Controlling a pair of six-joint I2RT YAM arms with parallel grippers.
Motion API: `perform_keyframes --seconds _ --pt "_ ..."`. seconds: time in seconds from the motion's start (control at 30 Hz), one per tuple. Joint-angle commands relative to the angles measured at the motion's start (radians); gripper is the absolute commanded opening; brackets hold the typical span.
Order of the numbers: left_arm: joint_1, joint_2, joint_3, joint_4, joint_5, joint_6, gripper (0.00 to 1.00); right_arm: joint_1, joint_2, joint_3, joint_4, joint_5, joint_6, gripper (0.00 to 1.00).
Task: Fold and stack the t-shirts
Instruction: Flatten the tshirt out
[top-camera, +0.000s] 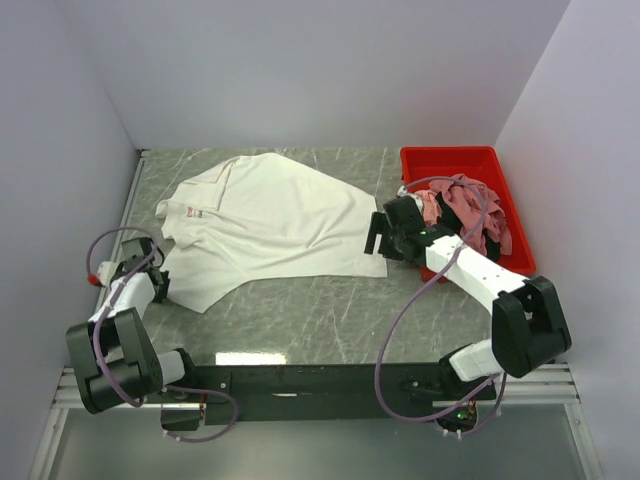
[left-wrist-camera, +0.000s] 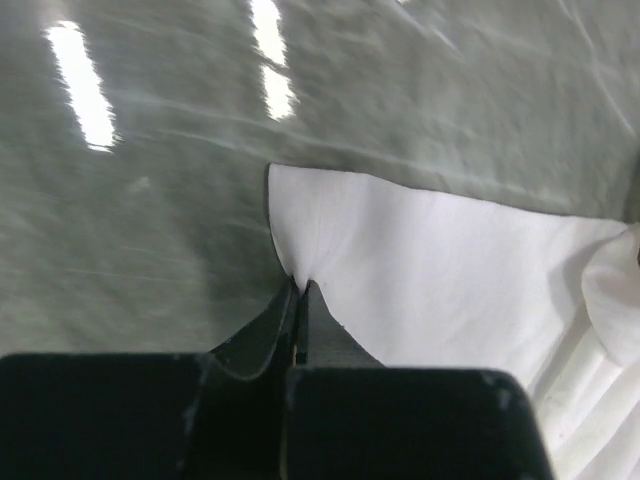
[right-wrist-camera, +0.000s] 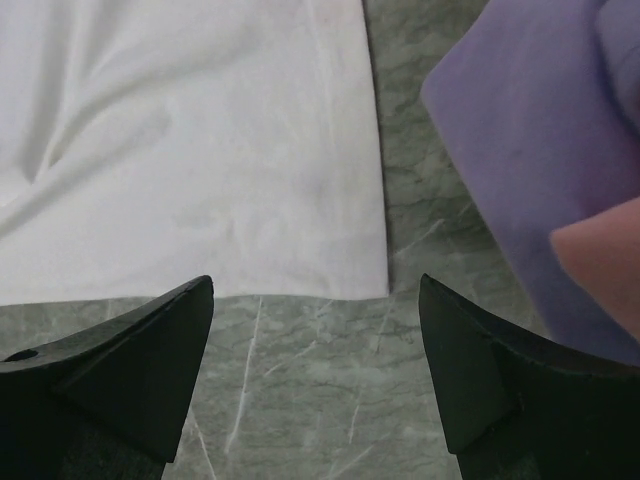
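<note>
On the left, our left gripper (left-wrist-camera: 298, 298) is pinched closed on the near-left edge of the white t-shirt (top-camera: 270, 215), and the cloth puckers at its tips. The shirt lies spread open across the table (top-camera: 320, 320), a little askew and lightly wrinkled, and we see no fold in it. Further right, our right gripper (right-wrist-camera: 315, 282) hovers with its fingers wide apart and holds nothing, just short of the shirt's near-right hem corner. At the far right, the red bin (top-camera: 450, 153) holds a heap of tees (top-camera: 465, 205), pink and darker ones, all crumpled. We see no folded stack anywhere. We judge the task barely begun: one shirt is laid out for its first fold, and the rest wait in the bin.
</note>
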Motion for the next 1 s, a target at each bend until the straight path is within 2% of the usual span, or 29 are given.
perform_keyframes --seconds 0.0,0.07,0.33,0.67,0.83,0.97 --pt "0.067 -0.043 -0.02 -0.026 -0.008 0.002 0.01 0.029 0.056 0.054 -0.015 -0.015 0.057 0.88" --pt "0.095 -0.049 -0.029 -0.015 0.018 0.014 0.01 0.038 0.102 0.06 -0.037 -0.03 0.089 0.84" --pt "0.095 -0.104 -0.055 -0.017 0.069 0.023 0.01 0.07 0.163 -0.029 -0.029 -0.055 0.157 0.81" --pt "0.095 -0.219 -0.11 -0.015 0.1 0.051 0.01 0.088 0.174 -0.07 -0.038 -0.044 0.168 0.77" --pt "0.095 -0.221 -0.103 -0.024 0.101 0.066 0.01 0.093 0.202 -0.069 -0.003 -0.06 0.163 0.67" --pt "0.097 -0.233 -0.098 -0.038 0.092 0.077 0.01 0.107 0.205 -0.053 -0.002 -0.064 0.164 0.51"
